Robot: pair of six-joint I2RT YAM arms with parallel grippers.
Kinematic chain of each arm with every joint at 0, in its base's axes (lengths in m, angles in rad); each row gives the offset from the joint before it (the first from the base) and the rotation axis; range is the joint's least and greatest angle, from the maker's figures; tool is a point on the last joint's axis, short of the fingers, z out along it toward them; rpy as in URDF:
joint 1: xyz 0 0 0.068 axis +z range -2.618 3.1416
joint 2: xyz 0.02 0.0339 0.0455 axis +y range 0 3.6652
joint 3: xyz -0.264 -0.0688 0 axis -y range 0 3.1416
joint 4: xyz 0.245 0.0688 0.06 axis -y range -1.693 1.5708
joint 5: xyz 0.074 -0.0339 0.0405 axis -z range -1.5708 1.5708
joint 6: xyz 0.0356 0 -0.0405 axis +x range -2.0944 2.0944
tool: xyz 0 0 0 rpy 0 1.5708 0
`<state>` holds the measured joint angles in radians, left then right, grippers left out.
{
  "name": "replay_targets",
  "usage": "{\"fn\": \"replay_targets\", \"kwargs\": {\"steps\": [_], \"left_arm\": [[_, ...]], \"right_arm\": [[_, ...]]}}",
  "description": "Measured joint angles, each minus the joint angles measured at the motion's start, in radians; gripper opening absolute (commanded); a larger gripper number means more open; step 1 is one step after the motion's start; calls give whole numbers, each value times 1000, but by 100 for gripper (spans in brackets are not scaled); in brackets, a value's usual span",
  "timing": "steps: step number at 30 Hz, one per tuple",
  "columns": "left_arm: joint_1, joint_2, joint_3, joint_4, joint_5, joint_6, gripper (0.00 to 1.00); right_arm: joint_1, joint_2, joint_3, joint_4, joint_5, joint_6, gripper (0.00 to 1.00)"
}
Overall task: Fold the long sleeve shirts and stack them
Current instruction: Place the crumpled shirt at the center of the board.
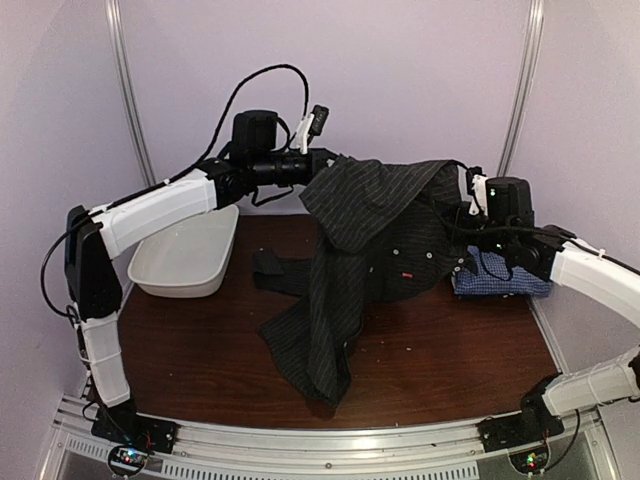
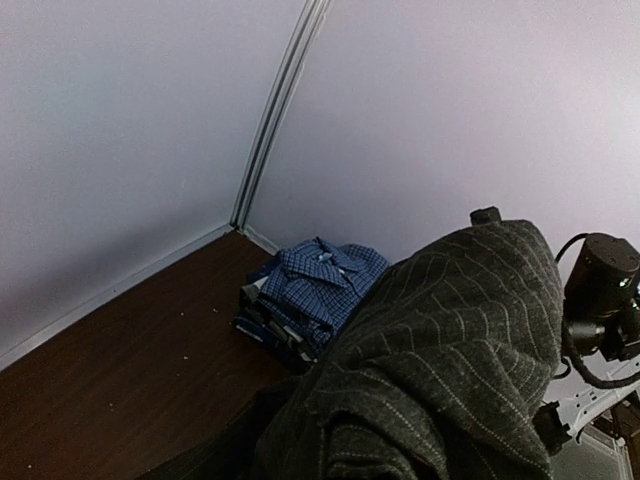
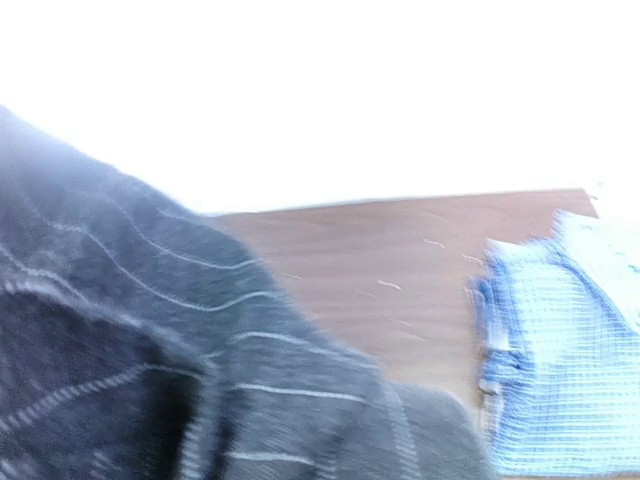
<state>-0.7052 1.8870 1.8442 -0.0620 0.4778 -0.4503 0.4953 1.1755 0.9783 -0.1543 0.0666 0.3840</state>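
Observation:
The black pinstripe shirt (image 1: 370, 230) hangs in the air, stretched between my two grippers, and its lower part trails onto the brown table (image 1: 200, 350). My left gripper (image 1: 318, 168) holds its upper left end and my right gripper (image 1: 462, 195) is letting go of its upper right end. Cloth hides the fingers of both. The shirt fills the bottom of the left wrist view (image 2: 450, 350) and the left of the blurred right wrist view (image 3: 150, 350). The blue-and-white check shirt (image 1: 500, 275) lies folded at the table's right edge; it also shows in the left wrist view (image 2: 315, 285) and the right wrist view (image 3: 560, 370).
A white oval plastic tub (image 1: 185, 255) stands at the table's left, under my left arm. Pale walls with metal corner posts (image 1: 125, 90) close in the back and sides. A metal rail (image 1: 320, 440) runs along the near edge.

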Motion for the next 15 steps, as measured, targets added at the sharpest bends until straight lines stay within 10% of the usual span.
{"fn": "replay_targets", "kwargs": {"steps": [7, 15], "left_arm": [[-45, 253, 117, -64, 45, -1, 4], [-95, 319, 177, -201, 42, 86, 60]], "right_arm": [[-92, 11, -61, -162, 103, 21, 98], [-85, -149, -119, -263, 84, 41, 100]]}}
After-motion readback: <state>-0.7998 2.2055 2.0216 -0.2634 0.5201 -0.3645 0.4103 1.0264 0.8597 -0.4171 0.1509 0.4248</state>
